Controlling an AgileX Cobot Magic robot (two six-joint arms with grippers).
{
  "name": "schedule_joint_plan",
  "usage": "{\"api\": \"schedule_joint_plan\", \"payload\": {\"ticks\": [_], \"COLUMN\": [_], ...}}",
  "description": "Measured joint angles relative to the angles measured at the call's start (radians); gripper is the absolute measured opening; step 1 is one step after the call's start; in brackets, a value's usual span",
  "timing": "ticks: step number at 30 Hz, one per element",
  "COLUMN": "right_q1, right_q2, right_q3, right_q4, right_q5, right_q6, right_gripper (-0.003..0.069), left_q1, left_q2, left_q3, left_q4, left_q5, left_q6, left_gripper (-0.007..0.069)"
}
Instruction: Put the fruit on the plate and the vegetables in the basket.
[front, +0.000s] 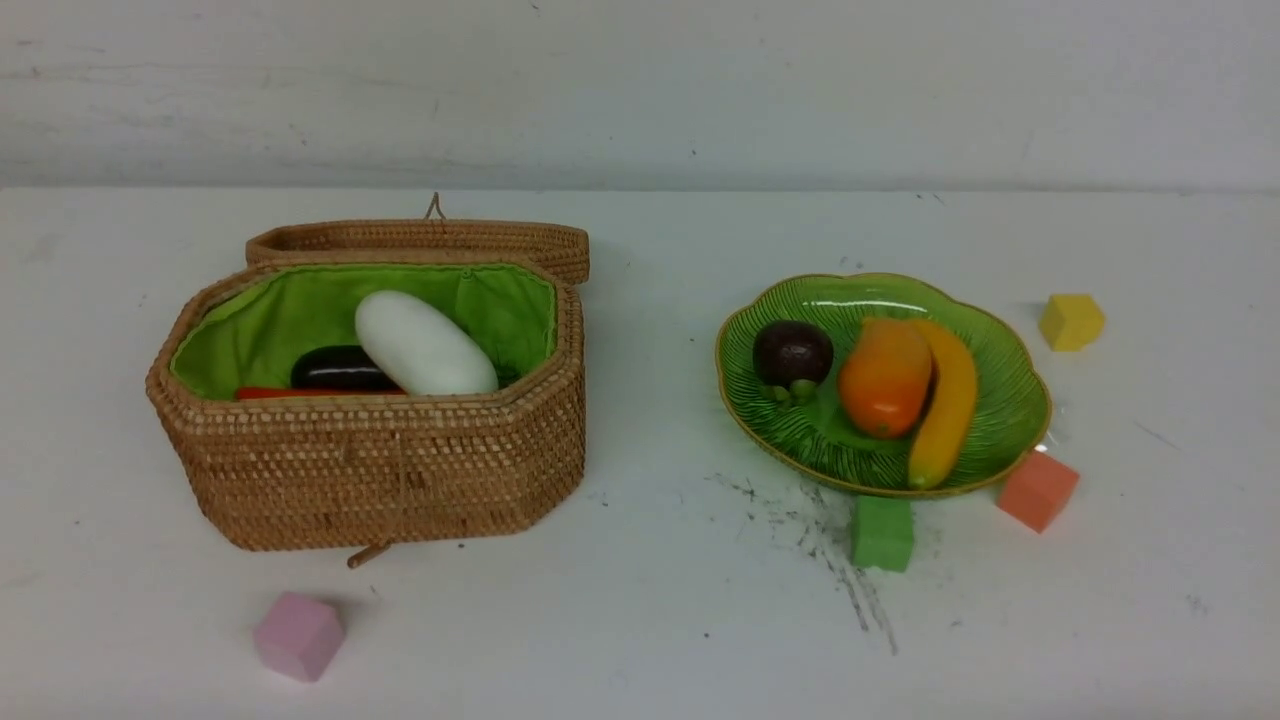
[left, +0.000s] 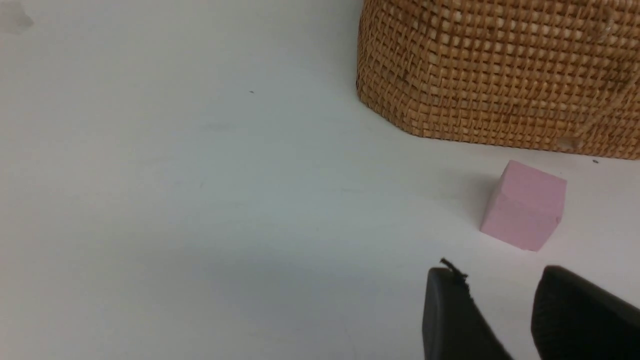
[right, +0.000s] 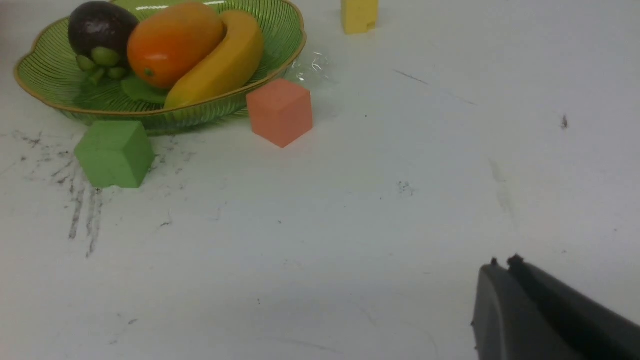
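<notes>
Sorting looks complete: fruit on the plate (front: 1015, 385), vegetables in the basket (front: 380, 480).
Both arms should stay clear of the basket; left gripper (left: 505, 295) jaws apart and empty, right gripper (right: 505, 265) jaws together.

Left pincer (left: 505, 320): two black fingers (left: 450, 320), matte, wedge-shaped, tapering toward rounded tips; frayed black burr at one tip. Right pincer (right: 502, 267): dark grey-black fingers (right: 500, 315), same wedge form, small nubs at tips, thin seam between them. No cables, screws, markings visible. Arms outside front view.
</notes>
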Motion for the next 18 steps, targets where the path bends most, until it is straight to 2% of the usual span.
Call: {"api": "schedule_joint_plan", "payload": {"ticks": [6,18], "right_q1": [0.0,0.0], "right_q2": [0.0,0.0], "right_q3": [0.0,0.0], "right_q4": [0.0,0.0], "right_q5": [-0.001,-0.002], "right_q6": [0.0,0.0], "right_gripper": [0.0027,0.0036], "left_q1": [-0.036,-0.038], "left_q2": [0.0,0.0], "left_q3": [0.0,0.0], "left_q4": [0.0,0.0], "left_q5": [0.0,0.0], "left_q6": [0.0,0.0], "left_gripper": [0.0241,0.0241]}}
